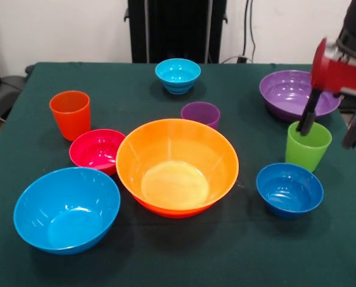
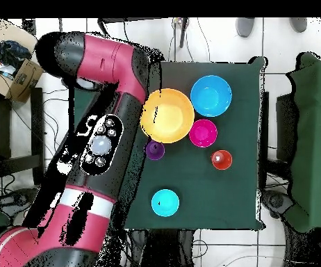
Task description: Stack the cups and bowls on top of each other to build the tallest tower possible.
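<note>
Dark green tablecloth, cardboard box

Crowded middle, open cloth at the far left and along the near edge.

I see the big yellow-orange bowl filling the centre, with the magenta bowl touching its side and the sky-blue bowl just beside. The purple cup stands close behind it, so no passage there. My gripper hangs at the green cup, between the purple bowl and the dark blue bowl. Between the orange cup and the cyan bowl the cloth is free.
</note>
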